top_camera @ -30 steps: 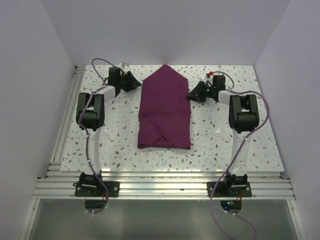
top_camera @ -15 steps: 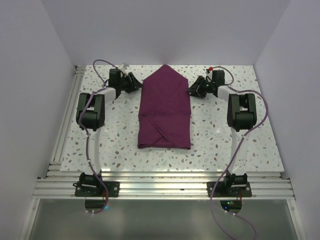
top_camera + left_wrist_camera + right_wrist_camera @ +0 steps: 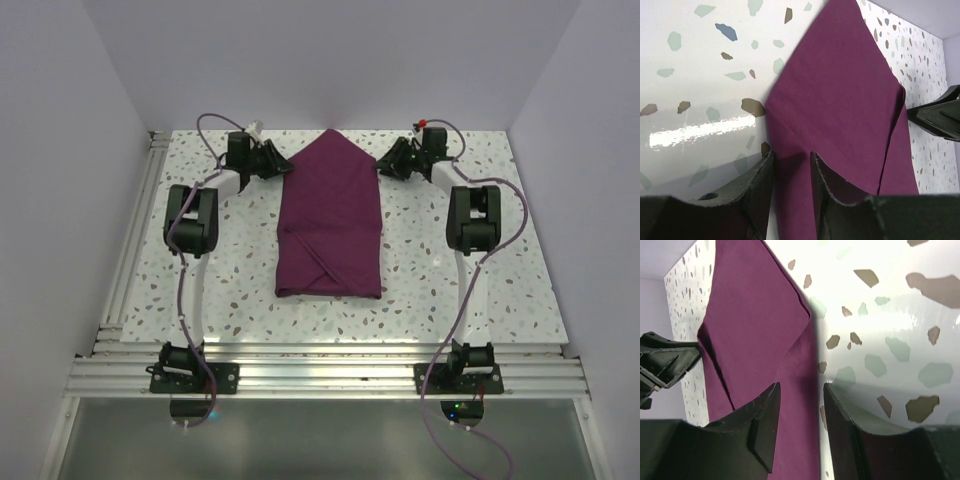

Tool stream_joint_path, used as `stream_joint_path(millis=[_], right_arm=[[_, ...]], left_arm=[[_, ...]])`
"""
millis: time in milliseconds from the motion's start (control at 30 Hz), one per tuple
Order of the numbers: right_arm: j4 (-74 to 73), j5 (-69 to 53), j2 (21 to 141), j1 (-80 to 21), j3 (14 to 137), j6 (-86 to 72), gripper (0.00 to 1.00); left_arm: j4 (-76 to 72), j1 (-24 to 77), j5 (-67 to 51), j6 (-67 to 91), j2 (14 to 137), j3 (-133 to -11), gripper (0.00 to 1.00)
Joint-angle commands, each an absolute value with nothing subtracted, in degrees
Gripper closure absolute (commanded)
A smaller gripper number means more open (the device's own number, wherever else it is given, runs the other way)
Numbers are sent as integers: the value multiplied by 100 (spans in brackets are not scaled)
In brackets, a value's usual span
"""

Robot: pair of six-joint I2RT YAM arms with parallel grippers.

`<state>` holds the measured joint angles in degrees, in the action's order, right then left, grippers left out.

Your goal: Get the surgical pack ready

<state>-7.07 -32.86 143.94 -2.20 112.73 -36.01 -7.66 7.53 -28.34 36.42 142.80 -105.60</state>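
Observation:
The surgical pack (image 3: 330,215) is a plum-purple cloth, folded into a long bundle with a pointed flap at its far end, lying mid-table. My left gripper (image 3: 283,166) is open at the cloth's left side edge, just below the flap. In the left wrist view (image 3: 791,156) its jaws straddle the cloth's (image 3: 840,90) edge, one finger over the table, one over cloth. My right gripper (image 3: 381,166) is open at the cloth's right side edge, just below the flap. In the right wrist view (image 3: 801,386) it straddles the cloth's (image 3: 755,325) edge the same way. Neither gripper has closed on the fabric.
The speckled terrazzo table (image 3: 450,290) is enclosed by white walls on three sides. Aluminium rails (image 3: 130,250) run along its left and near edges. Each wrist view shows the other gripper's tip across the cloth: right gripper (image 3: 940,117), left gripper (image 3: 665,360).
The right gripper moved toward the far end, along the cloth's right side to just below the pointed flap; the left gripper moved slightly inward. The cloth has not moved.

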Motion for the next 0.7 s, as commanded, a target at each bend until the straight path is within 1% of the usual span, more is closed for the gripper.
stream_joint_path(millis=[0, 133, 167, 200, 267, 333, 367, 400, 433, 500, 533, 567, 600, 667], right_arm=[[-984, -3313, 14870, -255, 11679, -3726, 56], [-976, -3392, 15108, -299, 11909, -3893, 61], [-958, -3393, 15143, -308, 11961, -3911, 62], [-915, -3401, 15213, -308, 11988, -3955, 64], [-896, -3445, 15301, -308, 12145, -4052, 66], [-923, -3515, 15468, -308, 12295, -4148, 70], [-923, -3533, 15521, -290, 12444, -4183, 73], [-923, -3542, 15565, -299, 12506, -4210, 75], [-905, -3577, 15652, -299, 12559, -4288, 79], [-774, -3682, 15715, -299, 12674, -4455, 85], [-721, -3717, 15784, -290, 12700, -4517, 93], [-669, -3779, 15811, -273, 12761, -4578, 98], [-572, -3805, 15820, -264, 12788, -4684, 100], [-423, -3858, 15794, -211, 12727, -4789, 100]], left_arm=[[-352, 765, -2786, 3604, 14590, -10758, 62], [-282, 782, -2795, 3630, 14748, -10968, 69], [-273, 774, -2786, 3639, 14765, -10995, 74], [-264, 773, -2769, 3639, 14792, -11021, 78], [-246, 765, -2742, 3656, 14818, -11100, 85], [-246, 756, -2751, 3674, 14888, -11205, 89], [-237, 756, -2777, 3700, 14915, -11258, 94], [-246, 738, -2786, 3718, 14976, -11294, 97], [-263, 730, -2804, 3744, 15003, -11355, 99], [-325, 703, -2883, 3814, 15047, -11373, 100], [-386, 686, -2900, 3841, 15056, -11373, 100], [-404, 677, -2935, 3858, 15064, -11373, 100], [-430, 659, -2944, 3867, 15056, -11390, 100], [-439, 624, -2971, 3876, 15021, -11399, 100]])
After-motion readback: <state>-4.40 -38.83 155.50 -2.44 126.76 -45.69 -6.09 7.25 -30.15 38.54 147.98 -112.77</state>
